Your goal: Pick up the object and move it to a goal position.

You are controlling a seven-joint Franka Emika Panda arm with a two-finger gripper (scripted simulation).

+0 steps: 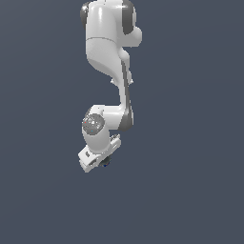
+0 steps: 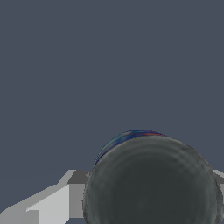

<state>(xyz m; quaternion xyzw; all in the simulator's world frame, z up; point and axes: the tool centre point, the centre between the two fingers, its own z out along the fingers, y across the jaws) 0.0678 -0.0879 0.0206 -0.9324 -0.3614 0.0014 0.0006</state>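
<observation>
My jaws sit either side of the can (image 2: pixel 151 181), its dark round top close under my wrist; whether they grip it, I cannot tell.

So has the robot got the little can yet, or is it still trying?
Done: the gripper has reached the can, whose dark round top fills the wrist view between the grey fingers. In hand: the grab. Whether the fingers are squeezing it can't be told; in the exterior view only a dark sliver peeks out under the hand. Left: carrying it to the goal, which no picture shows.
</observation>
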